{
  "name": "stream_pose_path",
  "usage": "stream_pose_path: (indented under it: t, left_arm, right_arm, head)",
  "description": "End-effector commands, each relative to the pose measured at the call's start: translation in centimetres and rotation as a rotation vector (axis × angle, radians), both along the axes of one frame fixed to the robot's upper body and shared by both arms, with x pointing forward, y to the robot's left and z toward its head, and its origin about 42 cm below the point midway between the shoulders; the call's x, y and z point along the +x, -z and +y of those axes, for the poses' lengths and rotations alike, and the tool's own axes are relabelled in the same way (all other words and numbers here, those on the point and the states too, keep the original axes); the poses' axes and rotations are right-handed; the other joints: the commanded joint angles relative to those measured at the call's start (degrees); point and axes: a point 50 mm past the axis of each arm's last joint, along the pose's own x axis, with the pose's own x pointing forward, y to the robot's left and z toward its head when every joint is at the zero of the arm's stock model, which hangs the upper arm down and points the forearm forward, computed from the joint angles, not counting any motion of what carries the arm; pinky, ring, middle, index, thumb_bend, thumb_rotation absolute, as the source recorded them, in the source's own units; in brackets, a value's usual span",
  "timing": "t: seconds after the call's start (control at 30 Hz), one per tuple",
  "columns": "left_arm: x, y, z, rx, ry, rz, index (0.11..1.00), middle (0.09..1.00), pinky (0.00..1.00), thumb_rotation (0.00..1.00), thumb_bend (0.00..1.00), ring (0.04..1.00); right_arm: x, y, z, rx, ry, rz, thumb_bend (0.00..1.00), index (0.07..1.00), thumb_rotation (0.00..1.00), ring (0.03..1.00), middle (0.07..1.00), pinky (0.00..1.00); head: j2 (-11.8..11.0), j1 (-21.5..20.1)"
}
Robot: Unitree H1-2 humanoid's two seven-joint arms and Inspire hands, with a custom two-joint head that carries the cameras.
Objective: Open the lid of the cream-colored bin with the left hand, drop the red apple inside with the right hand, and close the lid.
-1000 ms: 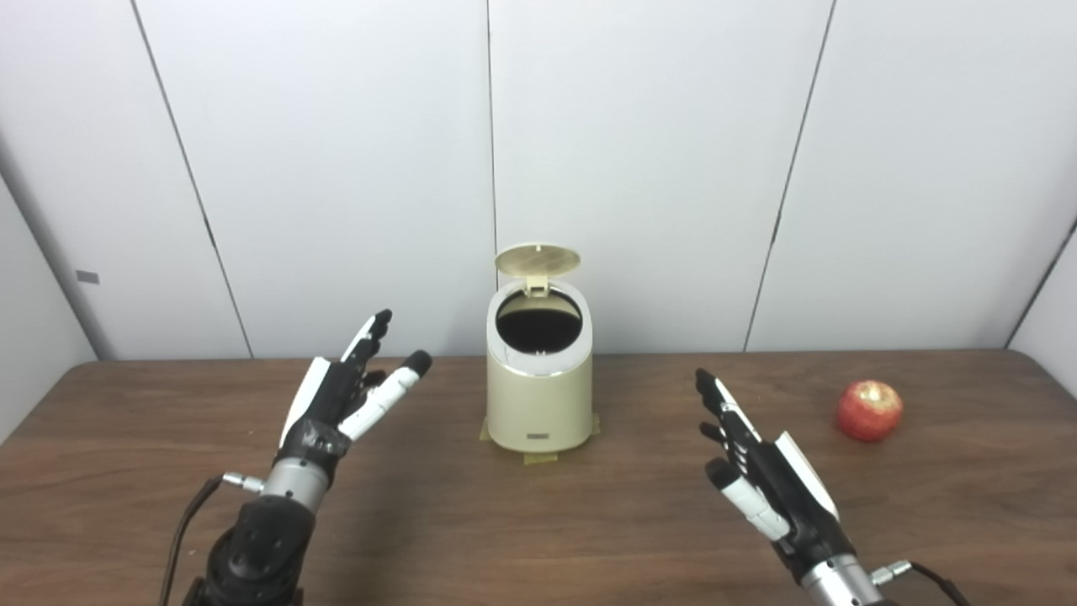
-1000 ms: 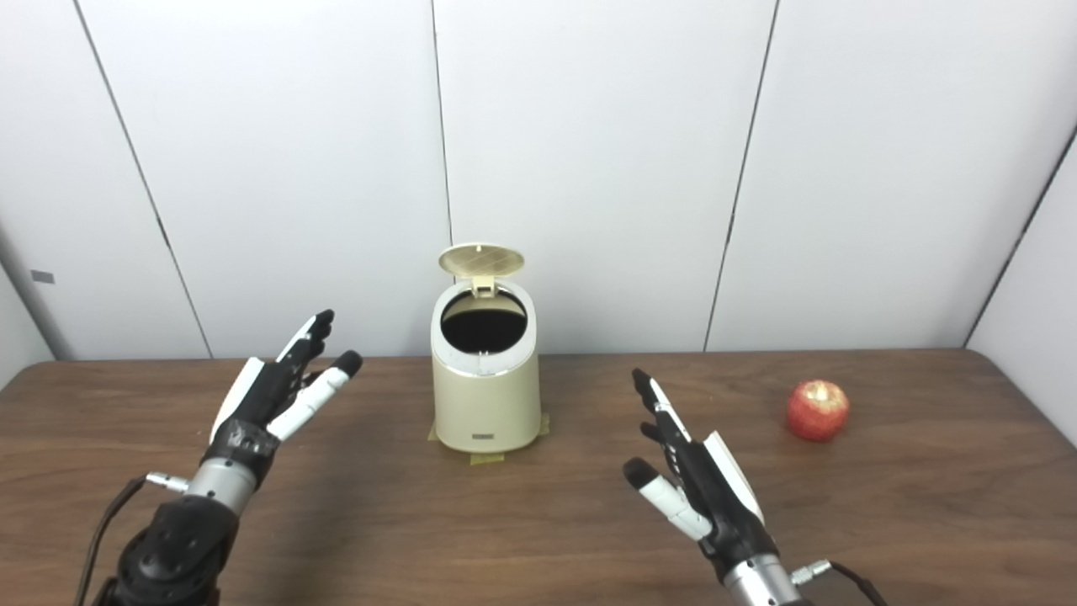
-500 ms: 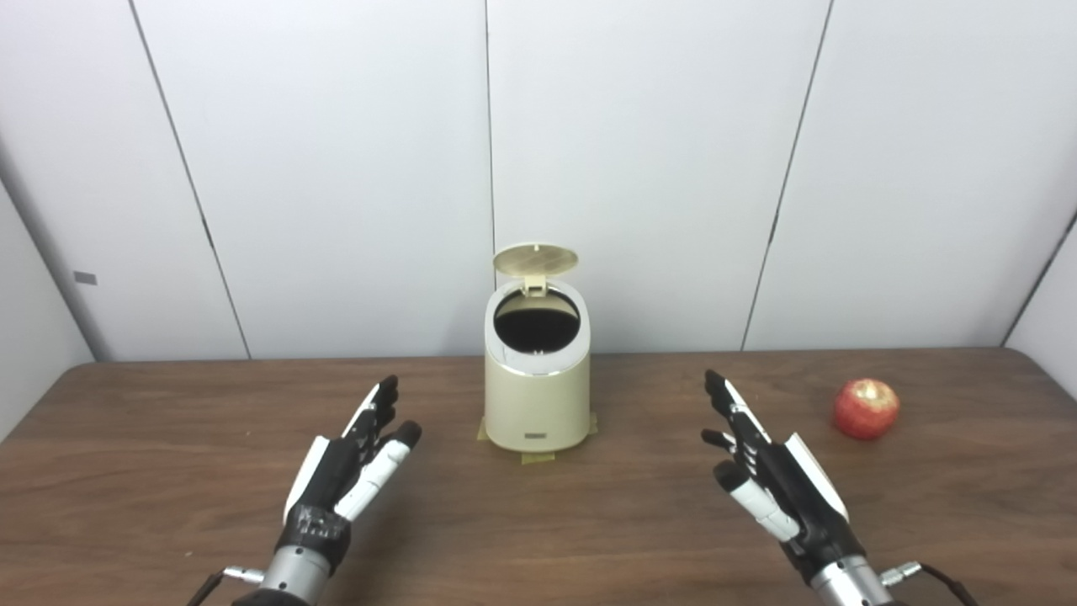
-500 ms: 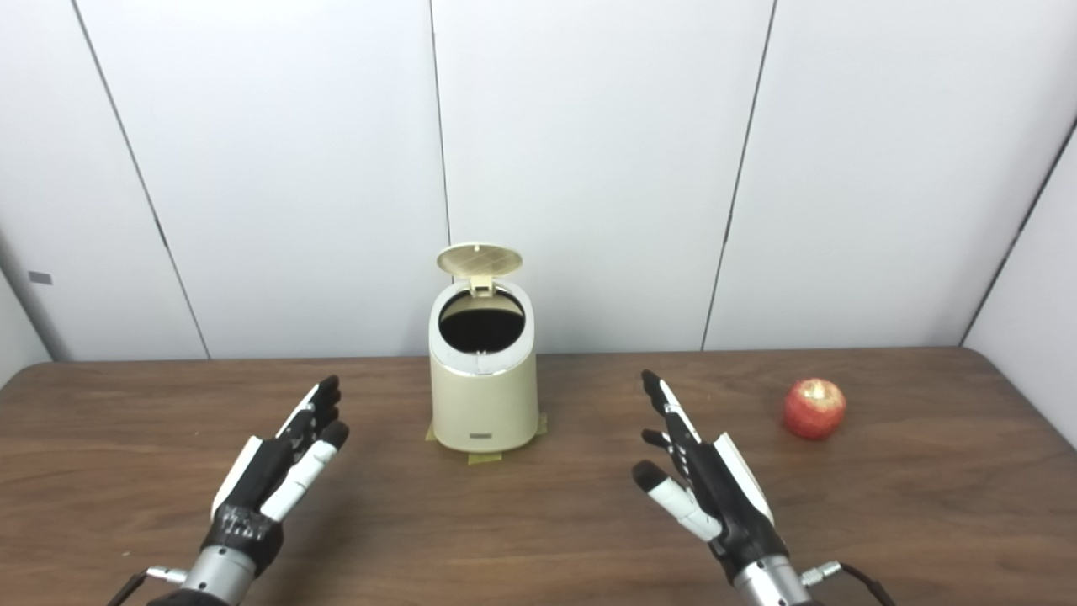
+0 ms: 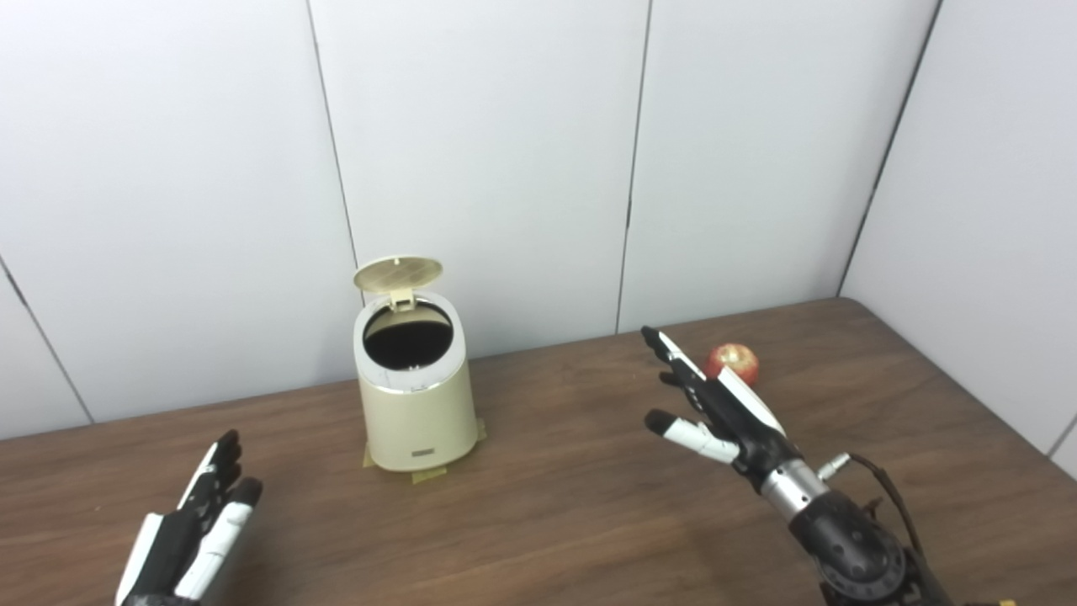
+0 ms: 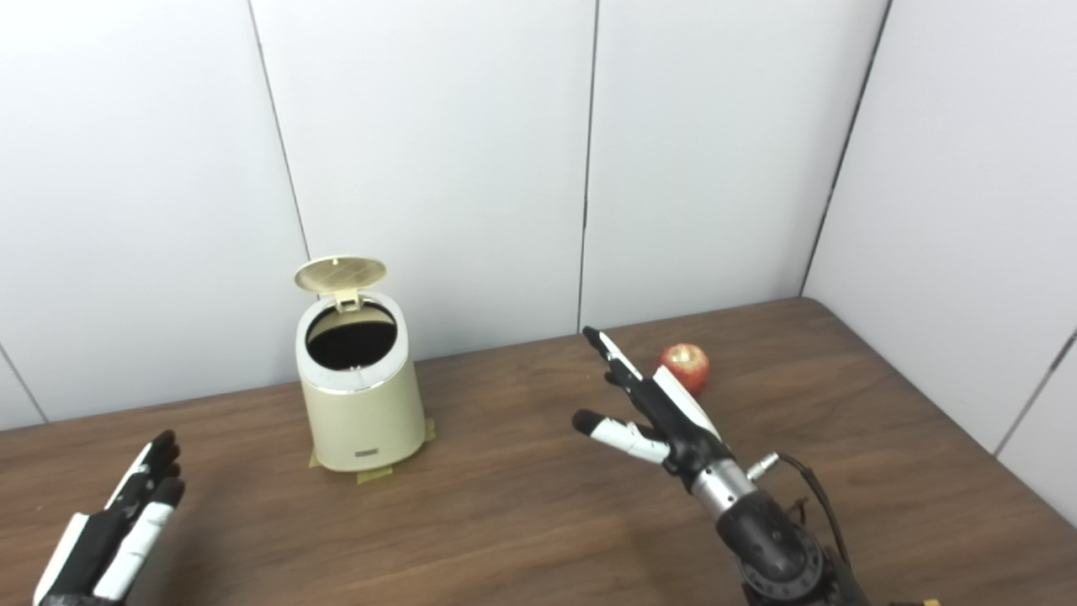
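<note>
Right of centre, my right hand [image 5: 724,412] is empty, fingers spread, near apple [image 5: 733,363]. Looks firm, smooth, rollable; I'd wrap its widest part. Left hand [image 5: 181,543] splayed, idle.

the left hand [image 5: 189,539] is cut off by the bottom edge in both views, so only its fingers and part of the palm show; its wrist and arm are out of sight. the red apple [image 5: 734,363] is partly hidden behind the right hand [image 5: 715,412] in the left eye view. the inside of the cream-colored bin [image 6: 362,404] is a dark hollow, its bottom not visible. the small label [image 6: 365,453] low on the bin's front is too small to read. the right forearm [image 6: 778,555] runs off the bottom edge.
</note>
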Motion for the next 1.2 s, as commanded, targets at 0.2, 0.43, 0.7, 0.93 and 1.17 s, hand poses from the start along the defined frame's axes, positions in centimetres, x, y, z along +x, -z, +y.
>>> stream_pose_path:
  t: [0.2, 0.43, 0.7, 0.93, 1.17]
  left_arm:
    - [1.1, -2.4, 1.1, -0.033, 0.006, -0.057, 1.000, 1.000, 1.00, 0.76, 0.77, 1.000]
    - [0.9, -3.0, 0.8, -0.042, 0.003, -0.053, 1.000, 1.000, 1.00, 0.75, 0.75, 1.000]
    - [0.7, -3.6, 0.5, -0.043, 0.006, -0.052, 1.000, 1.000, 1.00, 0.74, 0.76, 1.000]
    - [0.5, -4.1, 0.4, -0.030, 0.006, -0.054, 1.000, 1.000, 1.00, 0.74, 0.71, 1.000]
    - [0.3, -4.5, 0.2, -0.025, 0.010, -0.051, 1.000, 1.000, 1.00, 0.75, 0.72, 1.000]
  right_arm:
    - [2.4, -8.2, -2.9, -0.108, 0.115, -0.159, 0.89, 1.000, 0.83, 0.986, 1.000, 0.86]
    - [4.0, -10.6, -8.3, -0.229, 0.239, -0.118, 0.90, 1.000, 0.77, 0.952, 1.000, 0.85]
    - [6.0, -10.4, -13.1, -0.344, 0.347, -0.050, 0.87, 0.995, 0.67, 0.972, 1.000, 0.85]
    - [7.2, -8.7, -14.9, -0.441, 0.371, -0.009, 0.83, 0.946, 0.57, 0.932, 0.960, 0.82]
    - [8.1, -6.4, -14.5, -0.425, 0.364, 0.120, 0.89, 0.968, 0.59, 0.944, 0.978, 0.84]
  head:
    - [0.6, -2.5]
    - [0.7, -2.3]
    - [1.0, -2.3]
    - [1.2, -2.0]
    - [1.6, -1.7]
